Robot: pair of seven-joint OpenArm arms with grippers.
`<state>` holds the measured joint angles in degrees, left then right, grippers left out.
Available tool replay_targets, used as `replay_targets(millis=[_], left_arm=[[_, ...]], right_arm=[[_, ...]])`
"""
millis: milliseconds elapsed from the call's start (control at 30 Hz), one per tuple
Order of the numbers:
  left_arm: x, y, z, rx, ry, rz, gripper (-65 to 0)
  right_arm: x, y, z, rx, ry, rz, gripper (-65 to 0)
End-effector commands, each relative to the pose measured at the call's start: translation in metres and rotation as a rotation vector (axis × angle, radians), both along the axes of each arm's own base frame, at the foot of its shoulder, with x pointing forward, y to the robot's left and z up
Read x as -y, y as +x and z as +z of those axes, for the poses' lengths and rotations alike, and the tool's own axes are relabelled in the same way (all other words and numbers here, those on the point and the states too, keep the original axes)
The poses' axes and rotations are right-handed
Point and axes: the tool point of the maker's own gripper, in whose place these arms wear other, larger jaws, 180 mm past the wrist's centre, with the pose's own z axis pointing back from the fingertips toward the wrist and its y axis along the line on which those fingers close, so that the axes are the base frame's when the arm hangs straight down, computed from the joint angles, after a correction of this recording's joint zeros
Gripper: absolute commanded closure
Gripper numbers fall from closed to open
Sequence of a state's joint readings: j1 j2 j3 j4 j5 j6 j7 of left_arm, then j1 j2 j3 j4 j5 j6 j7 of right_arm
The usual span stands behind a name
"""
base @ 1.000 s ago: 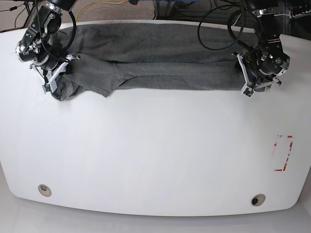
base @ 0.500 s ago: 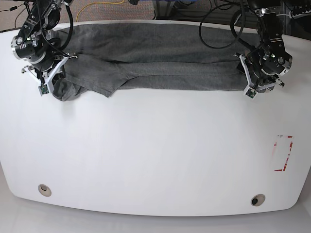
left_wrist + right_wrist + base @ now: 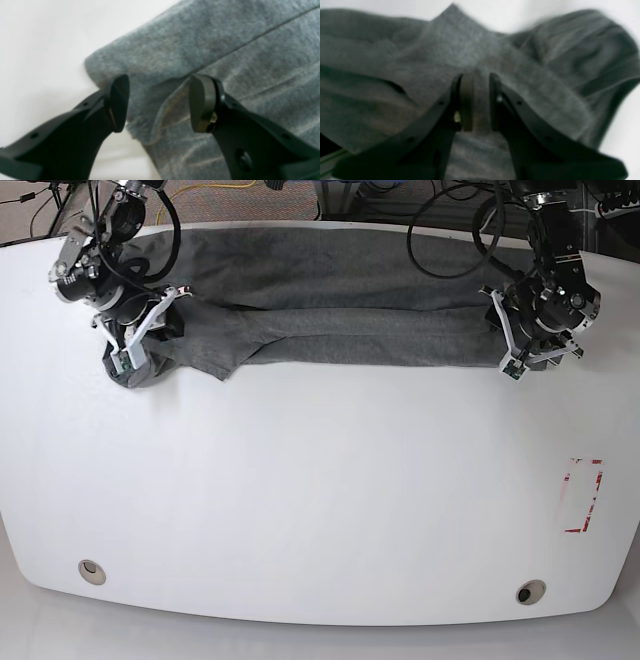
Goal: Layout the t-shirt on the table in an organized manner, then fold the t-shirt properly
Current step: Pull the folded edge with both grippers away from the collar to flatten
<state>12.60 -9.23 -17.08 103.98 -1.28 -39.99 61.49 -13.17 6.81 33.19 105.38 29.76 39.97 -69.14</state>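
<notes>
A robotics lab or test bench, by the look of it — a bare glossy white table [image 3: 320,510] with two metal grommets [image 3: 92,571] near its front corners and a red-and-white sticker [image 3: 583,496] by its right edge. Black cables [image 3: 440,240] trail beyond the far edge — over carpeted floor [image 3: 230,198].

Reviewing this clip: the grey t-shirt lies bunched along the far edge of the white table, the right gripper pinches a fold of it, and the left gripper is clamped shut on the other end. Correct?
Not quite. The left gripper is open: the left wrist view shows its jaws apart over the t-shirt edge, gripping nothing. The shirt does lie bunched along the table's far edge, but the right gripper pinches nothing either.
</notes>
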Motion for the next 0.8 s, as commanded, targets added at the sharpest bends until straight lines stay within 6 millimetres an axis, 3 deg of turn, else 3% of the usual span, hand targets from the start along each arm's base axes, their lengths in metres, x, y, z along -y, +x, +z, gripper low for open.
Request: replay_targets(millis=[0, 200, 333, 467, 767], left_arm=[[-0.004, 0.001, -0.001, -0.001, 0.005, 0.003, -34.4], [-0.006, -0.009, -0.022, -0.07, -0.02, 0.022, -27.8], [-0.007, -0.002, -0.03, -0.089, -0.038, 0.037, -23.2], [-0.008, 0.005, -0.036, -0.102, -0.055, 0.05, -23.2], [-0.004, 0.037, -0.032, -0.071, -0.089, 0.064, -23.2]], right_arm=[[0.007, 0.004, -0.004, 0.006, -0.028, -0.002, -9.7], [0.015, 0.002, -0.024, -0.016, -0.046, -0.031, -9.7], [0.026, 0.004, -0.035, -0.031, -0.071, -0.045, -10.0], [0.027, 0.022, -0.043, -0.018, -0.074, -0.02, -9.8], [0.049, 0.067, -0.05, 0.01, -0.044, -0.034, -9.7]])
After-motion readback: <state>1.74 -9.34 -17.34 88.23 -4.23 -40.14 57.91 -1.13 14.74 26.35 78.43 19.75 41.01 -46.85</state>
